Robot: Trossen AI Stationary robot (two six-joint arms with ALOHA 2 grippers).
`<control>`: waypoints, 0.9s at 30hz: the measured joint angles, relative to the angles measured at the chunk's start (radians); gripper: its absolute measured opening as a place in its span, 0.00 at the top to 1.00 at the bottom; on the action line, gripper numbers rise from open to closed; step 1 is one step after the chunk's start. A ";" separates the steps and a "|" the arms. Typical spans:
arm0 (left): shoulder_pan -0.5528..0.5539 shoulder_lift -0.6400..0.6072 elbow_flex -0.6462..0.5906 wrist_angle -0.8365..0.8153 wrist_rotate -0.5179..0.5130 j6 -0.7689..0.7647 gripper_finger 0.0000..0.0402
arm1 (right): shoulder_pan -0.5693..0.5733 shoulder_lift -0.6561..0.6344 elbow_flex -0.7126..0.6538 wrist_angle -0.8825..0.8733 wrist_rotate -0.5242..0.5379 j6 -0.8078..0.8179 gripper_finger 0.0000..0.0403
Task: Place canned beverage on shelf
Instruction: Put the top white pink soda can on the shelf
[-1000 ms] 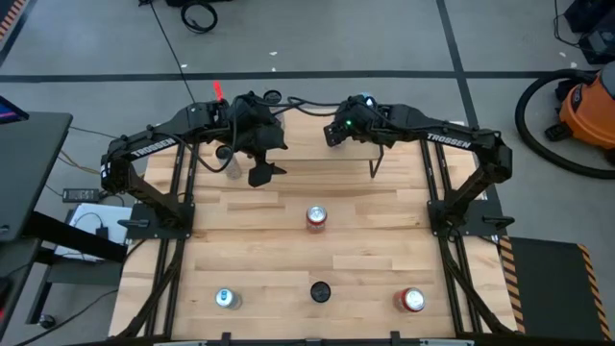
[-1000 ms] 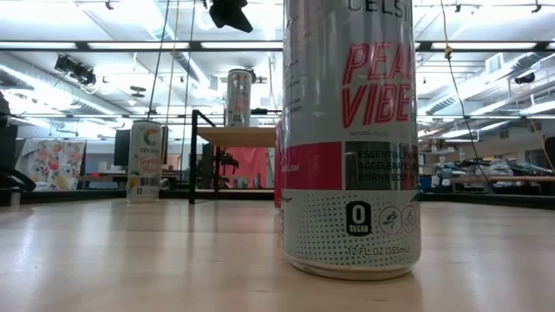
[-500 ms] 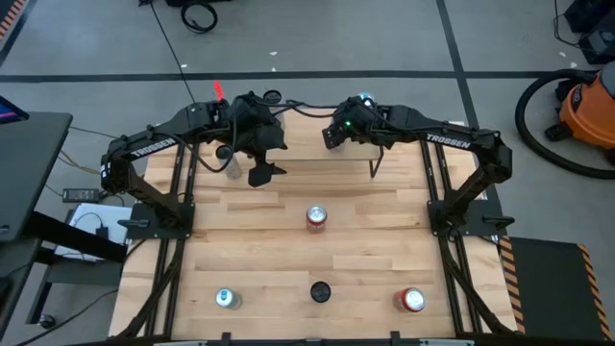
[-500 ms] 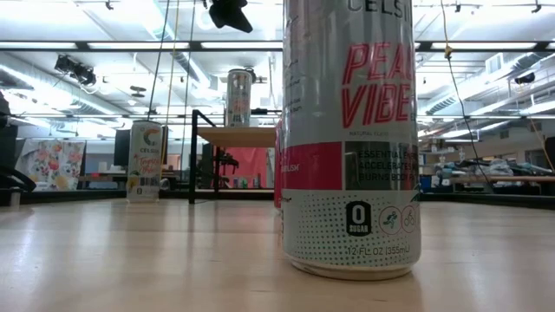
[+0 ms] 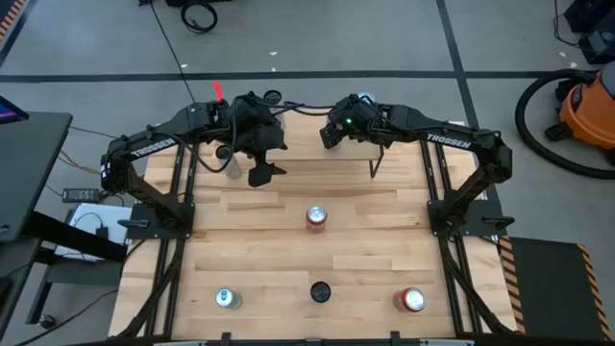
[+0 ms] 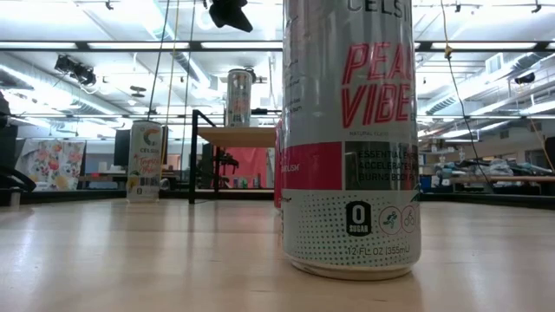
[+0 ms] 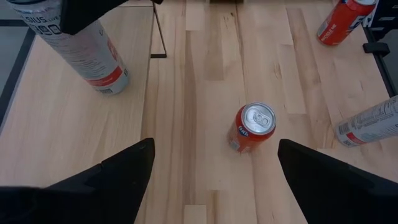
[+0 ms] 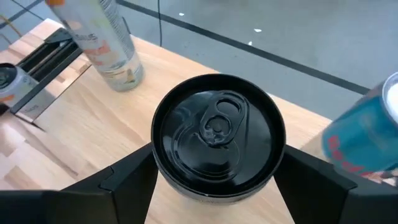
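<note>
A can with a black top (image 8: 217, 124) stands between the fingers of my right gripper (image 8: 217, 155), which is open around it over the table's far side (image 5: 332, 135). The shelf (image 6: 238, 136), a light board on thin black legs, stands at the far side and bears a silver can (image 6: 238, 97) upright on its base. My left gripper (image 7: 214, 146) hangs open above the table (image 5: 261, 171), beside the shelf, with nothing between its fingers. Below it an orange can (image 7: 254, 127) stands upright on the table. My right gripper has the black-topped can between its two open fingers (image 8: 130, 180), which are on opposite sides of its wall just under the rim (image 8: 163, 171). The fingers slant down at it. The can's own top hides its base, so whether it rests on anything does not show.
A tall white can (image 5: 233, 169) stands on the table left of the shelf. Near the front edge stand a blue-white can (image 5: 227, 299), a black-topped can (image 5: 320, 291) and a red can (image 5: 411, 300). A blue can (image 8: 367, 137) shows close beside the one between my right gripper's open fingers.
My right gripper has rolled a little at the wrist while staying in place, still around the black-topped can.
</note>
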 joint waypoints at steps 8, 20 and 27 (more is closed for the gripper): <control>0.000 0.000 0.000 0.000 0.000 0.000 0.12 | 0.000 0.000 0.000 0.004 0.029 0.042 0.23; 0.000 0.000 0.000 0.000 0.000 0.000 0.12 | -0.001 0.000 0.000 0.013 0.092 0.045 0.23; 0.000 0.000 0.000 -0.001 0.000 0.000 0.12 | -0.014 -0.002 0.000 0.028 0.103 0.028 0.23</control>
